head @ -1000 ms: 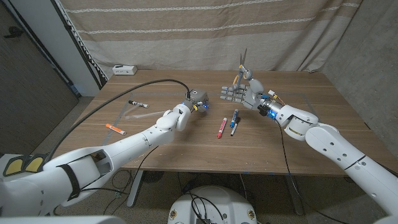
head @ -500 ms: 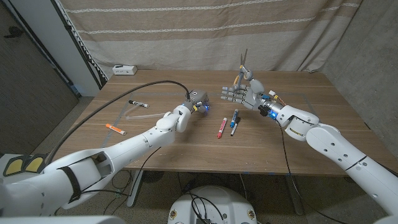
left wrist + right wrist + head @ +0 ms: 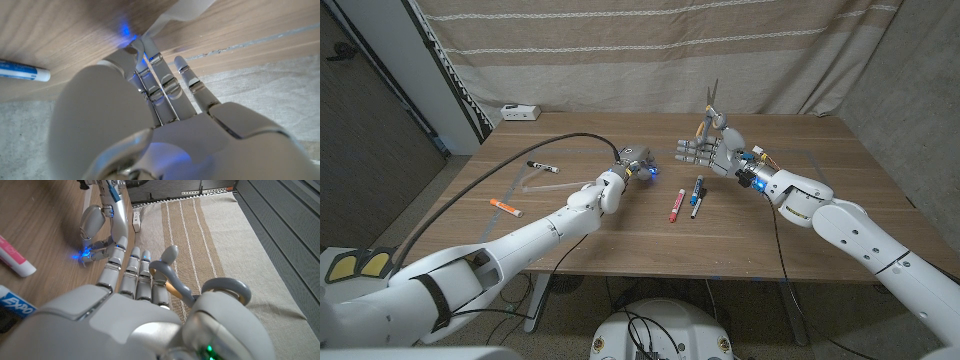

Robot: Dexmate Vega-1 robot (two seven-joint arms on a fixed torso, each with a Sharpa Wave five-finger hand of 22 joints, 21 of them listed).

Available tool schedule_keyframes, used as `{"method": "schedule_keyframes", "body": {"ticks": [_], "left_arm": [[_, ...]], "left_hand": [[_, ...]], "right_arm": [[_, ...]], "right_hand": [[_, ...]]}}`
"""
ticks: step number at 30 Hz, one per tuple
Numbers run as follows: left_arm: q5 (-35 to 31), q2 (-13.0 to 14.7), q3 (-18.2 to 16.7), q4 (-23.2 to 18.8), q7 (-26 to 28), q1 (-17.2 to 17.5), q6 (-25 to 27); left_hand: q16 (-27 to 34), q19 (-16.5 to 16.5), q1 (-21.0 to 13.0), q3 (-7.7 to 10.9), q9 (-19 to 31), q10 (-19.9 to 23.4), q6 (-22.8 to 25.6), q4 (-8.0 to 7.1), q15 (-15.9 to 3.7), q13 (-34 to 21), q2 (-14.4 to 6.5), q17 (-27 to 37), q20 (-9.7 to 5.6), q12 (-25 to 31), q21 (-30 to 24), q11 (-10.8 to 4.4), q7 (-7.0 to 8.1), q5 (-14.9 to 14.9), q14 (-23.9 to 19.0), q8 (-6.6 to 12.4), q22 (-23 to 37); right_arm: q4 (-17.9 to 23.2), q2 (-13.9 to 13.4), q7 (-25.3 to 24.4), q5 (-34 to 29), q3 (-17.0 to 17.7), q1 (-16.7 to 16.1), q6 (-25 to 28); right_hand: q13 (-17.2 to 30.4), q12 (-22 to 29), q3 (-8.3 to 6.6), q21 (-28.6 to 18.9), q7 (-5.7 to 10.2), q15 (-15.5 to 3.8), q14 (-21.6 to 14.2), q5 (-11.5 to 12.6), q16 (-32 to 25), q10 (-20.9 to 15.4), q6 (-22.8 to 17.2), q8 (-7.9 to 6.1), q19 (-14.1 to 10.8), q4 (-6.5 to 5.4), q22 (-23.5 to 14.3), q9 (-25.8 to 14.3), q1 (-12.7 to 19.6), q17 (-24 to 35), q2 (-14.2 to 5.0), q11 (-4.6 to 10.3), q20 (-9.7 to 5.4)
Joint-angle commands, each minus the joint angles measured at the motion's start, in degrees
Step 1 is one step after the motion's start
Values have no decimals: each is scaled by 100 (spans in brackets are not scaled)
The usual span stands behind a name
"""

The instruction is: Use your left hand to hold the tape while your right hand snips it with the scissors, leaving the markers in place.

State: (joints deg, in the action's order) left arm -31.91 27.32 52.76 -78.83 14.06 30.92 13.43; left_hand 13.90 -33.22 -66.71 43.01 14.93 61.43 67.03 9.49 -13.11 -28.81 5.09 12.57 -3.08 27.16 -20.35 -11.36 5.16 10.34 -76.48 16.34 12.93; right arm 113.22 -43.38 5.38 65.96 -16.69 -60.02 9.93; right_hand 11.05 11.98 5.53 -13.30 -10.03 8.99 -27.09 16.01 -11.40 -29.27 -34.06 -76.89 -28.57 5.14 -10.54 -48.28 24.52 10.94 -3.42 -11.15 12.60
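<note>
Right hand (image 3: 712, 150) is raised above the bench (image 3: 806, 261) toward the far edge, right of centre, gripping the scissors (image 3: 710, 104); the grey handle loops sit around its fingers (image 3: 131, 275) in the right wrist view, and the blades point upward.

Left hand (image 3: 633, 163) is low at the bench surface near the middle, a blue light beneath it. Its fingers (image 3: 165, 75) lie close together, reaching down to the wood; whether they pinch the tape cannot be told, and the tape itself is not clearly made out.

Between the two hands lie a red marker (image 3: 675, 205), a blue marker (image 3: 698, 187) and a dark marker (image 3: 695, 205). A black marker (image 3: 542, 166) and an orange marker (image 3: 505, 207) lie toward the left edge.
</note>
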Motion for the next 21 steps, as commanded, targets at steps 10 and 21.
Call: {"method": "schedule_keyframes", "body": {"ticks": [10,21], "left_arm": [[1247,45,-537,-490,-285,150,-245],[1600,57,-722,-592,-204,225,-429]], "left_hand": [[-71,135,-164,-166,201,-18,-278,-8,-80,52,-19,86,-764,-86,-32,-6,-97,48,-27,64,-1],[-72,146,-201,-211,252,-11,-343,-12,-80,47,-27,104,-760,-90,-41,-4,-81,55,-36,80,-10]], "right_arm": [[-14,56,-20,-25,-40,12,-35],[-21,65,-4,-54,-57,25,-54]], "right_hand": [[25,4,27,48,-56,1,12,-17,16,35,14,-25,-64,49,-12,-12,5,17,-52,-3,-12],[25,4,30,65,-64,-7,14,-16,17,37,16,-29,-73,51,-12,-13,7,17,-56,-1,-12]]}}
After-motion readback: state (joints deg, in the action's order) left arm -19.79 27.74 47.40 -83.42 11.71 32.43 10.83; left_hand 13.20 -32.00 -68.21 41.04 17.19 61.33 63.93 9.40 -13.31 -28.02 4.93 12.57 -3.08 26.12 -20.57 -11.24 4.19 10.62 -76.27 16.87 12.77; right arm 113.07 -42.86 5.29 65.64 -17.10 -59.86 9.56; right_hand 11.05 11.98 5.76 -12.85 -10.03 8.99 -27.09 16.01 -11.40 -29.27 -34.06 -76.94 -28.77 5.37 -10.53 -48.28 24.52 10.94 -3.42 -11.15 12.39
